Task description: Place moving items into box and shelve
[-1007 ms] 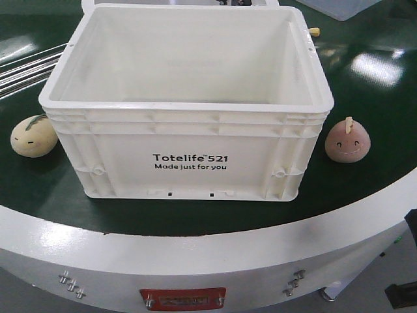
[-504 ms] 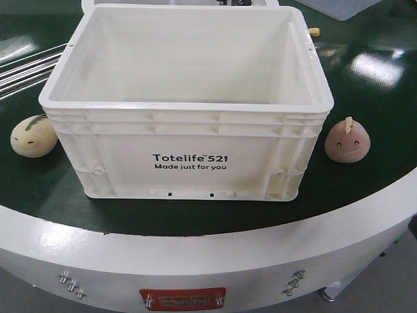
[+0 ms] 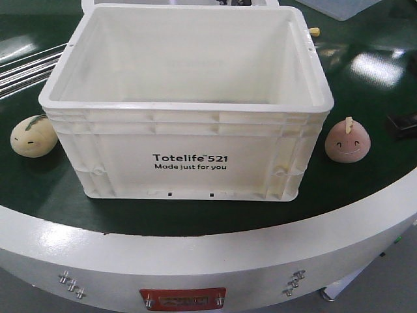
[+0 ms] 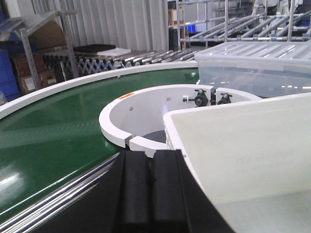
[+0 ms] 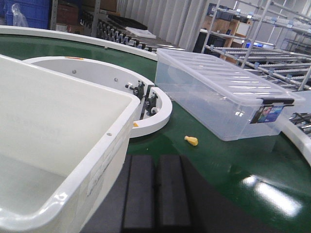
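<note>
- The box (image 3: 189, 98), a white plastic crate, stands on the green belt (image 3: 195, 212) near its front edge, open side up. Nothing is seen inside it.
- The pale yellow-beige toy (image 3: 32, 135) lies on the belt just beside the left wall of the box. The pinkish toy (image 3: 347, 140) lies near the right wall, apart from it, with its stem upward.
- Both toys are judged light, soft and compressible, and little risk of damage is expected. Being rounded, they may squirt out of a shallow pinch, so a grasp across the widest part of the body is advised, not at the stem.
- The box is judged stiff, bulky and light while unloaded. A hold by both arms under the ribbed rim on opposite sides is advised.
- The left gripper (image 4: 149, 184) is held low beside the left rim of the box and pointed along the belt. Its pads are pressed together with nothing between them.
- The right gripper (image 5: 156, 189) is held likewise beside the right rim, its pads closed on nothing.
- A dark part (image 3: 404, 122) is noted at the right border of the front view. It is part of one of the grippers.
- Both pairs of jaws are judged to need opening before any grasp.
</note>
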You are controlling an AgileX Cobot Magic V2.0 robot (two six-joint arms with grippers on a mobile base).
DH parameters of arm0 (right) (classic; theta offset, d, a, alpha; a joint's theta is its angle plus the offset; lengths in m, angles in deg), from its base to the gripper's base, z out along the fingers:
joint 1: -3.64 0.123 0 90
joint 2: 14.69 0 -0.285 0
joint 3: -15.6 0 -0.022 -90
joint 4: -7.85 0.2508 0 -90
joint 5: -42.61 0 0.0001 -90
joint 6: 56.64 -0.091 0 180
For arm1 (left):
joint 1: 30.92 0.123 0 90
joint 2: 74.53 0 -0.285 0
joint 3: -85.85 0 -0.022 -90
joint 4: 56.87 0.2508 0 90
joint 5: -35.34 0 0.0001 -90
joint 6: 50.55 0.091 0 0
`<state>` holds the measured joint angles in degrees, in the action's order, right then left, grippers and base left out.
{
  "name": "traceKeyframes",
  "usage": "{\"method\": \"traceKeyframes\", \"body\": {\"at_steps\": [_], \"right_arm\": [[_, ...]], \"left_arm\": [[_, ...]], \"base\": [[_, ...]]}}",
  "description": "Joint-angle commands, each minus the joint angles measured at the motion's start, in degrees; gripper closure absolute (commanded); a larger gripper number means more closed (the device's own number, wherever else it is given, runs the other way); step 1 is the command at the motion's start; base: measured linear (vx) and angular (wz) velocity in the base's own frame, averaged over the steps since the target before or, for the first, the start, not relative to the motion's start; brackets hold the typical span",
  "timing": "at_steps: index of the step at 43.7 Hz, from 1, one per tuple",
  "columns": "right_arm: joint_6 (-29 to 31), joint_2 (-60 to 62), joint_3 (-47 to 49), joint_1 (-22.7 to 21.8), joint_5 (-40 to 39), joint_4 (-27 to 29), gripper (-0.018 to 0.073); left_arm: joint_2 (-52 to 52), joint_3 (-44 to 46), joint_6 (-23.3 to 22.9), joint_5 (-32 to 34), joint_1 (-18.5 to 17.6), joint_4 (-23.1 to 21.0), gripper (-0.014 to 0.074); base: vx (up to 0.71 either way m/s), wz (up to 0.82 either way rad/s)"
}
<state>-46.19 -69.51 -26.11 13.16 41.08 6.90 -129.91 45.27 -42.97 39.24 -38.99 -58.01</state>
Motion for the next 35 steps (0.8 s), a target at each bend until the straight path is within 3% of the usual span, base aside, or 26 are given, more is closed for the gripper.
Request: {"method": "traceKeyframes", "body": {"at_steps": [1,12,20,29,30,35], "right_arm": [[-0.5,-2.0,2.3,-0.1,-7.1,1.0,0.0567],[-0.5,-4.0,2.4,-0.1,-10.5,1.0,0.0544],[-0.5,-4.0,2.4,-0.1,-11.3,1.0,0.0441],[-0.5,-4.0,2.4,-0.1,-11.3,1.0,0.0195],[-0.5,-4.0,2.4,-0.1,-11.3,3.6,-0.0093],[-0.5,-4.0,2.4,-0.1,-11.3,3.6,-0.0147]], "left_arm": [[-1.4,2.3,-0.6,6.0,0.1,-0.5,0.06],[-1.7,2.3,-0.6,8.0,0.1,-0.5,0.058],[-1.7,2.3,-0.6,8.0,0.1,-0.5,0.0517],[-1.7,2.3,-0.6,8.0,0.1,-0.5,0.0363],[-1.7,2.3,-0.6,8.3,0.1,-0.5,0.0148],[-1.7,2.3,-0.6,8.6,0.1,-0.5,0.0082]], "base": [[0.0,0.0],[0.0,0.0],[0.0,0.0],[0.0,0.0],[0.0,0.0],[0.0,0.0]]}}
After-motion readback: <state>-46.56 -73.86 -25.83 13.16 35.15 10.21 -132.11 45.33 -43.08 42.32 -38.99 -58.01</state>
